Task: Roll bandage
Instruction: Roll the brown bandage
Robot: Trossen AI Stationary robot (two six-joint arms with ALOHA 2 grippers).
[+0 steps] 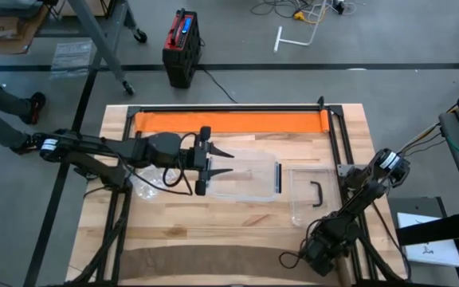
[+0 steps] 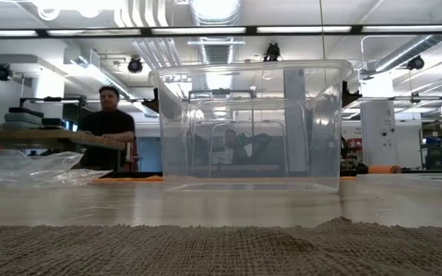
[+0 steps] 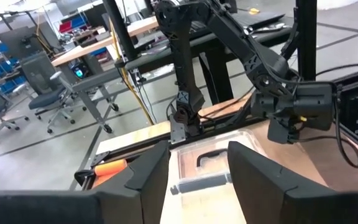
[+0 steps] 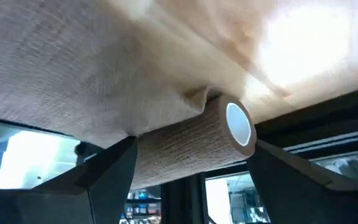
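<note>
The bandage (image 1: 205, 261) is a long tan woven strip lying flat along the table's near edge; it also fills the foreground of the low view (image 2: 221, 245). Its right end is wound into a roll (image 4: 185, 149) around a white core (image 4: 239, 124). My right gripper (image 4: 194, 142) is at the near right corner, low over the table, with the roll between its fingers. My left gripper (image 1: 231, 162) hangs open and holding nothing, high above a clear plastic box (image 1: 241, 177); its own wrist view shows it too (image 3: 197, 149). My right gripper has the bandage roll crosswise between its two fingers, the roll's axis running from one finger to the other. One finger (image 4: 114, 165) meets the roll's hidden end, and the other (image 4: 278, 168) stands against the white-core end (image 4: 247, 140). The unrolled strip (image 4: 86, 74) leads away slack on the table.
The clear box (image 2: 252, 130) stands mid-table, its lid with a black handle (image 1: 317, 194) beside it on the right. A crumpled plastic bag (image 1: 146, 187) lies under the left arm. An orange mat (image 1: 229, 122) runs along the far edge. A person (image 2: 107, 126) stands beyond the table.
</note>
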